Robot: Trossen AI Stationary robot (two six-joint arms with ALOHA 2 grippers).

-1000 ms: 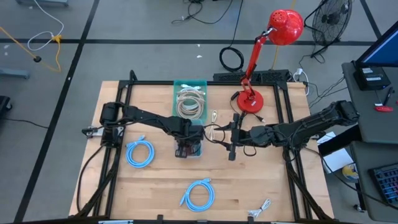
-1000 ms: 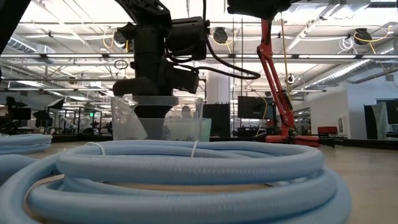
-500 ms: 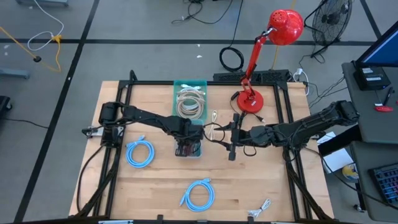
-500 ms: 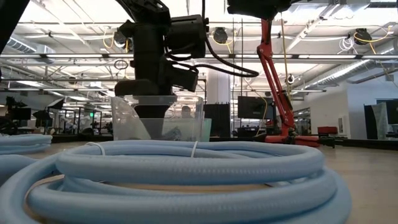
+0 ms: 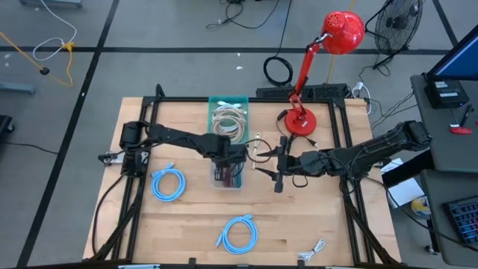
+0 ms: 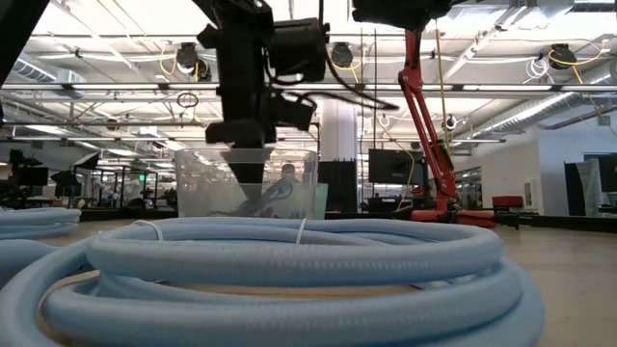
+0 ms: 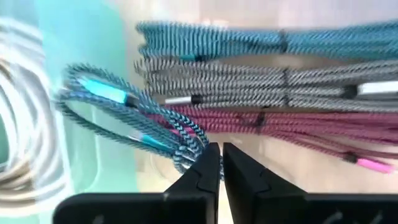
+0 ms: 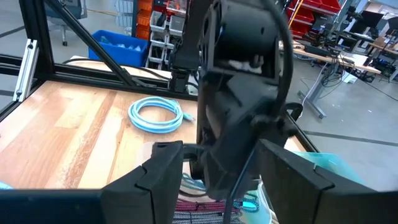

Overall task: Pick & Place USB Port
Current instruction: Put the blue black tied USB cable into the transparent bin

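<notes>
A clear bin (image 5: 240,183) near the table's middle holds bundled braided USB cables: teal (image 7: 261,37), grey (image 7: 249,81) and magenta (image 7: 267,121). My left gripper (image 7: 221,155) hangs over the bin's far end (image 5: 233,155) and is shut on a blue braided USB cable (image 7: 124,102). That cable's loop hangs inside the bin in the low view (image 6: 275,191). My right gripper (image 8: 221,180) waits open just right of the bin (image 5: 276,170), well above the table, its fingers pointing at the left arm. My left gripper pinches the blue braided cable at a bend of its coil (image 7: 189,152) between the two fingertips, coming from above and pointing down. Several strands run through the pinch. The loop sticks out beside the fingertips, and its blue plug ends (image 7: 102,90) hang free above the bin floor.
A teal tray of white cables (image 5: 228,119) sits just beyond the clear bin. A red desk lamp (image 5: 299,121) stands at far right. Pale blue coiled cables lie at left (image 5: 168,184) and near the front (image 5: 239,232). A small white cable (image 5: 314,249) lies by the near edge.
My left gripper has risen from down inside the clear bin and shifted toward the table's far edge, staying shut. The blue braided cable has come up with it and now sticks out beside the fingertips, lifted off the other bundles.
</notes>
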